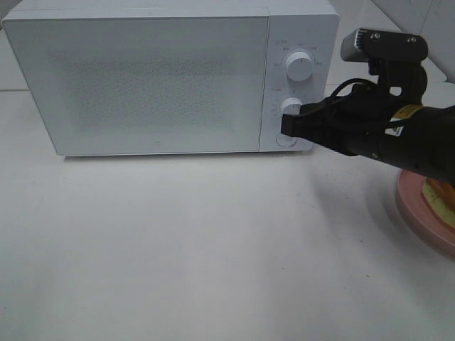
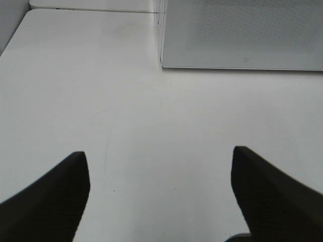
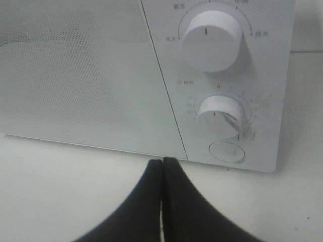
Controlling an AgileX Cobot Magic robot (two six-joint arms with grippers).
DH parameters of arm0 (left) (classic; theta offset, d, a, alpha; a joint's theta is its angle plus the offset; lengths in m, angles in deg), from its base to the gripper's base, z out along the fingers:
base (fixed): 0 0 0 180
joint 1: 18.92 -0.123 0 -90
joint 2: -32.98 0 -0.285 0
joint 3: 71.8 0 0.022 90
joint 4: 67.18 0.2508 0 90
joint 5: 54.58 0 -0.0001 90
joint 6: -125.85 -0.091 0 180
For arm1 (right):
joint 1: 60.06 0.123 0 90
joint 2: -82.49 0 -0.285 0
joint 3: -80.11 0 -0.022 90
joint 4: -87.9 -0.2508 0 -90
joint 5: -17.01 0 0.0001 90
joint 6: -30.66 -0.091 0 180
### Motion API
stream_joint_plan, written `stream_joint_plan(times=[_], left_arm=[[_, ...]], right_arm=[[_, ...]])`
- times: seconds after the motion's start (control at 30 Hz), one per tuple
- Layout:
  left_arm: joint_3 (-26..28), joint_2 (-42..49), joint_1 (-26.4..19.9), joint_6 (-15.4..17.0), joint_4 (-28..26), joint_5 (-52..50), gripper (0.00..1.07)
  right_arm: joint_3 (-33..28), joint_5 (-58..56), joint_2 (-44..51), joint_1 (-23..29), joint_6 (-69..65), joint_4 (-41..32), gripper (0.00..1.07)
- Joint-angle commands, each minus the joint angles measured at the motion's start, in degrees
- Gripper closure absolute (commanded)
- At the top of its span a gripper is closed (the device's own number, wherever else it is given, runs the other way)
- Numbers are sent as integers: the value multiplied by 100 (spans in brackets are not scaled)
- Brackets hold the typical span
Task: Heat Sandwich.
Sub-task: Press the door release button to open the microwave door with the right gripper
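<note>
One microwave (image 1: 142, 78), two knobs (image 1: 299, 67) (image 1: 291, 106), one plate (image 1: 407, 200), one sandwich (image 1: 439, 195), two claws (image 2: 160, 151) (image 3: 162, 165).

The right arm (image 1: 398, 138), at three o'clock in the high view, is glossy black and rounded, with a yellow label (image 1: 407, 111) and a looping black cable (image 1: 341, 89). Toward one o'clock, the part at the top of the arm is black too. The left gripper (image 2: 159, 151) has matte black, finely textured fingers (image 2: 50, 196).

A plain white table (image 1: 178, 249) under soft light.
</note>
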Motion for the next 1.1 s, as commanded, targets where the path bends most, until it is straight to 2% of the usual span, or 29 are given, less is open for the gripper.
stream_joint_plan(times=[0.03, 0.33, 0.57, 0.83, 1.1], left_arm=[[-17, 138, 23, 6, -23, -92, 35], [-17, 138, 23, 6, -23, -92, 35], [-17, 138, 23, 6, -23, -92, 35], [-17, 138, 23, 6, -23, -92, 35], [-17, 138, 23, 6, -23, -92, 35]], right_arm=[[29, 447, -361, 17, -344, 29, 107], [29, 1599, -1358, 17, -1329, 57, 107], [29, 2716, -2160, 17, -2842, 52, 107], [332, 2939, -2876, 17, -4395, 52, 107], [647, 2905, -3174, 17, -4773, -195, 107]])
